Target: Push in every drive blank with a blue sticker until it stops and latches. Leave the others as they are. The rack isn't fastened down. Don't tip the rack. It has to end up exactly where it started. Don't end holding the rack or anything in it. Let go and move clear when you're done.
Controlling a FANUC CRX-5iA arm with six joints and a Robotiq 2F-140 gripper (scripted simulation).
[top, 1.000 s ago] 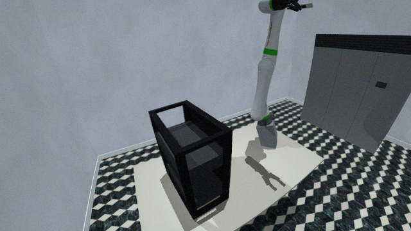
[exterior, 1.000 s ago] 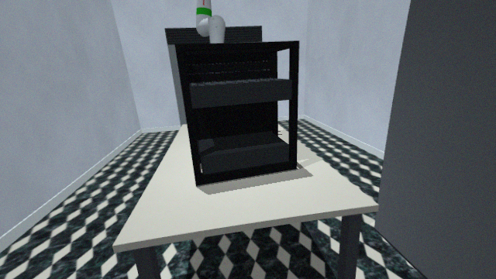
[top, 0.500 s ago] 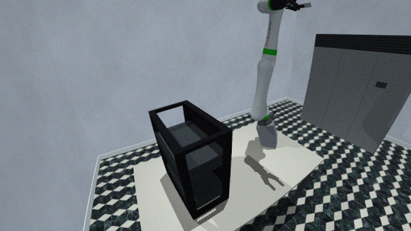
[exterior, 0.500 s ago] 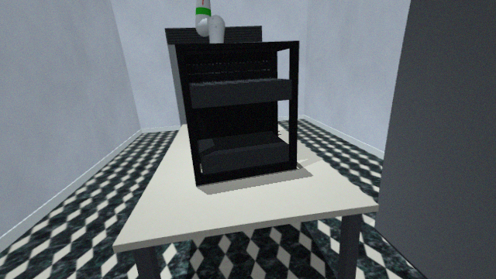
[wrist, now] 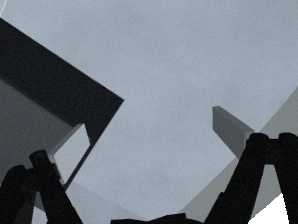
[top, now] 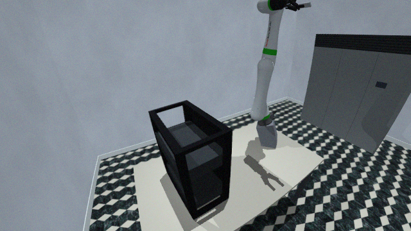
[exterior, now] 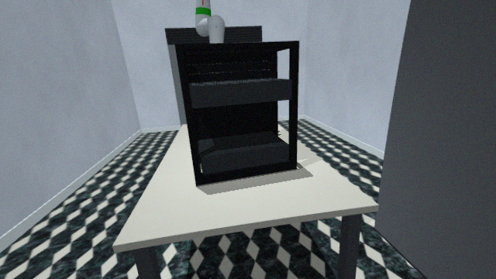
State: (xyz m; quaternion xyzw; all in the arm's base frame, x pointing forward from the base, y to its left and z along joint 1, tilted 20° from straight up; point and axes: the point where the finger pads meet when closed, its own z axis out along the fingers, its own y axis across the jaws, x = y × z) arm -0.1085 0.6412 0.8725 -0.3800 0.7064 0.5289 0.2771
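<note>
The black open-frame rack [top: 192, 157] stands on the white table [top: 231, 173]; it also shows in the exterior view [exterior: 240, 112]. Two dark grey equipment units sit in it, an upper one [exterior: 240, 93] and a lower one [exterior: 244, 156]. I see no blue sticker on either from these views. My gripper [top: 302, 5] is open and empty, high above the table at the top of the upright arm, far from the rack. In the wrist view its fingers point at the bare wall and a corner of the cabinet.
A tall grey cabinet [top: 356, 90] stands on the floor to the right of the table. The arm's base [top: 267, 133] is mounted at the table's far end, behind the rack. A checkered floor surrounds the table.
</note>
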